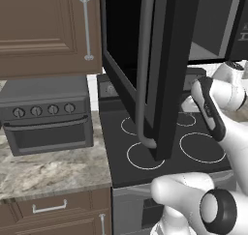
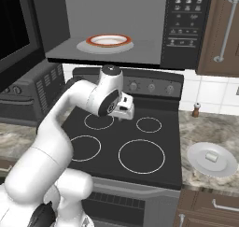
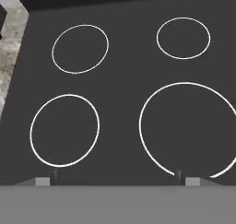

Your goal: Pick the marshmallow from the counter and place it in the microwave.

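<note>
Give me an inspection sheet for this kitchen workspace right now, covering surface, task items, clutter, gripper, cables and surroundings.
Surface: mottled stone counter on both sides of a black stovetop with four white rings.
Job's things: small white marshmallow lies on a grey plate on the counter right of the stovetop; microwave above the stovetop, door swung open, a red-rimmed plate inside.
Clutter: small brown shaker by the wall tiles; toaster oven on the left counter.
Gripper: gripper open, empty, above the stovetop.
Cables: nothing seen.
Surroundings: brown wooden cabinets above and below.
</note>
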Robot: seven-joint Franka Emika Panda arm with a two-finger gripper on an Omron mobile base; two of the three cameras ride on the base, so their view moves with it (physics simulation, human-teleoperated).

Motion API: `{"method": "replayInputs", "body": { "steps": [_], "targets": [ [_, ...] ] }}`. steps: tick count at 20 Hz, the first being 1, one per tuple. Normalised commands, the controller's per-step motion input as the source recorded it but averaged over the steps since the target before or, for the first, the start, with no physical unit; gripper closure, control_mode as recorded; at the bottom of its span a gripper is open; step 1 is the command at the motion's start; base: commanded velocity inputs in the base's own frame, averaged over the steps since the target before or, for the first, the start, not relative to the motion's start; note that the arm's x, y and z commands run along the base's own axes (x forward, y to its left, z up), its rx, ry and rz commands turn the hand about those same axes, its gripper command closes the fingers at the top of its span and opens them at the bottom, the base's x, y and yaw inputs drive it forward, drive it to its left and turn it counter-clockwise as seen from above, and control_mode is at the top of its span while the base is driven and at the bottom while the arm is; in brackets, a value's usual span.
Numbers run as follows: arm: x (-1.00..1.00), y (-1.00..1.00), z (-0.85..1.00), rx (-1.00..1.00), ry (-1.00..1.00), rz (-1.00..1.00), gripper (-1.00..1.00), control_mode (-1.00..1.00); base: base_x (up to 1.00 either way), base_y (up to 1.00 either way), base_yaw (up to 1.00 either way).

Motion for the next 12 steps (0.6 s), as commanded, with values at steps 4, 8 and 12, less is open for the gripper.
{"method": "replayInputs", "body": {
  "steps": [4,8,12],
  "targets": [
    [0.00,-1.00,-0.04,0.14,-0.01,-0.36,-1.00,-1.00,0.00,0.00,0.00],
    [0.06,-1.00,-0.12,0.05,-0.01,-0.38,-1.00,-1.00,0.00,0.00,0.00],
    [0.06,-1.00,-0.15,0.00,-0.01,-0.38,-1.00,-1.00,0.00,0.00,0.00]
  ]
}}
